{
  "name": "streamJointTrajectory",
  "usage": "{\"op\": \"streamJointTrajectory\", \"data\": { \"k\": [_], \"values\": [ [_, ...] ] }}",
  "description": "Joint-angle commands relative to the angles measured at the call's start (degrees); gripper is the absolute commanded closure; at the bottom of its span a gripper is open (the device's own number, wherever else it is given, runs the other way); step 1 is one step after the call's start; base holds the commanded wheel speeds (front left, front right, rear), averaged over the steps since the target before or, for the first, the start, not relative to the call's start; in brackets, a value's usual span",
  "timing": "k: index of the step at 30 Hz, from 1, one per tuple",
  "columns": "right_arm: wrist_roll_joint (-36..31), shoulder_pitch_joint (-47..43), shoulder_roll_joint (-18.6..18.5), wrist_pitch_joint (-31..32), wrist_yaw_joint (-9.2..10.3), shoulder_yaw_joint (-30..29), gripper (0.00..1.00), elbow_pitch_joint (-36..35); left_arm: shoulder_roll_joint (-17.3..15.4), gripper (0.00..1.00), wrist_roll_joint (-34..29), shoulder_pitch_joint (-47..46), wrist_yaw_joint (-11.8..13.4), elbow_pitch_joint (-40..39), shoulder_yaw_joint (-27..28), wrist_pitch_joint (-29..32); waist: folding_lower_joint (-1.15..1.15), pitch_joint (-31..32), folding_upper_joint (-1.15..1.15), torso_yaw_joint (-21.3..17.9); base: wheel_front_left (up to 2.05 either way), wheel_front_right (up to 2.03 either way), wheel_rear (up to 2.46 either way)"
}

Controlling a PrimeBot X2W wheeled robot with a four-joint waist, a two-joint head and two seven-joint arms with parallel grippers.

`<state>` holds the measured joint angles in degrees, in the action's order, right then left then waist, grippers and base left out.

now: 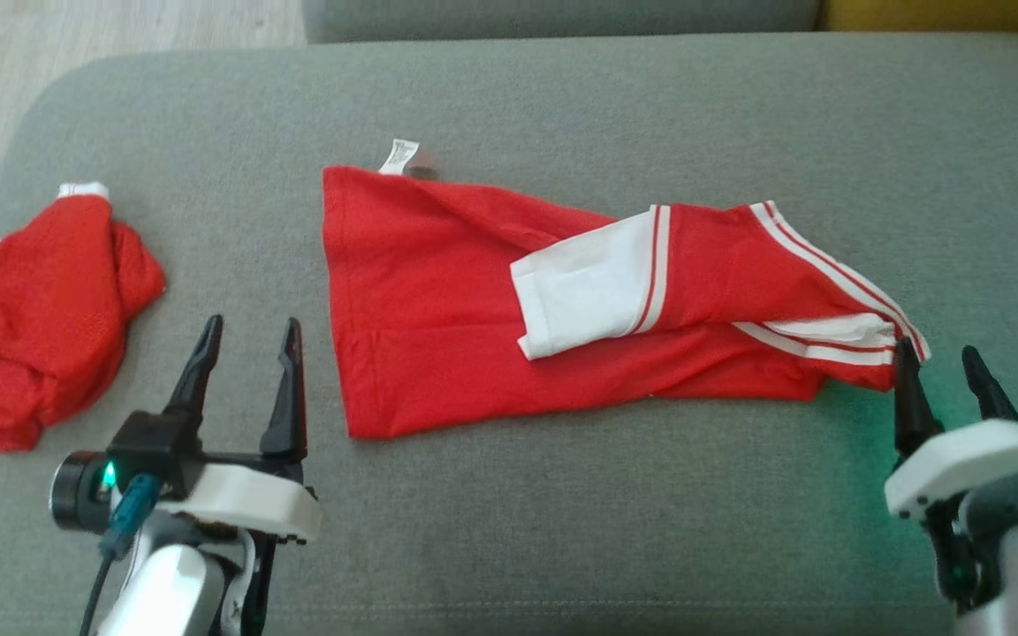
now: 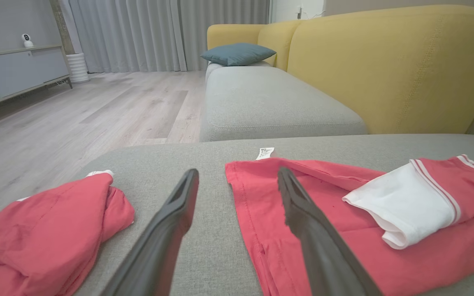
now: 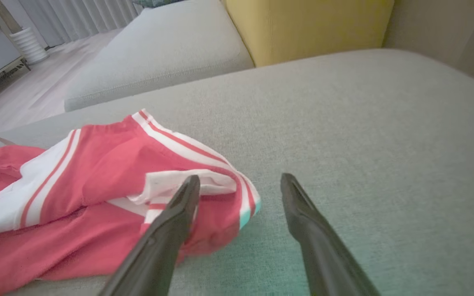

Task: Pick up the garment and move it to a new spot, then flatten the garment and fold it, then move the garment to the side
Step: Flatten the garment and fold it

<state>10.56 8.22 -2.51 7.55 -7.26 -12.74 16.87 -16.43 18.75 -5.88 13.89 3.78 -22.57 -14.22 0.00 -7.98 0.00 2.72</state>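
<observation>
One garment [image 1: 438, 300] lies between left hand [image 1: 253, 324] and right hand [image 1: 935, 349].

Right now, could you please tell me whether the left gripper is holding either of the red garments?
No: the left gripper stands open over bare grey cushion, between the crumpled garment and the spread-out garment, with nothing between its fingers.

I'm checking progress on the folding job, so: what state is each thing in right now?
Red shirt, spread on the grey cushion, partly folded, white sleeve laid across it.
Second red garment, crumpled in a heap.
Left gripper, open, empty.
Right gripper, open, empty, at the shirt's striped end.
</observation>
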Motion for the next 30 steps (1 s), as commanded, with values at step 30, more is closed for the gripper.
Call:
{"op": "streamJointTrajectory", "data": {
  "k": [30],
  "values": [
    [-0.01, -9.82, -0.37, 1.14, -0.23, 14.62, 0.0, -25.18, -3.57, 0.0, 0.35, 3.55, 3.23, -4.71, 2.53, 1.51, 0.0, 3.78, 0.0, -1.61, 0.0, 0.0, 0.0]
  ]
}}
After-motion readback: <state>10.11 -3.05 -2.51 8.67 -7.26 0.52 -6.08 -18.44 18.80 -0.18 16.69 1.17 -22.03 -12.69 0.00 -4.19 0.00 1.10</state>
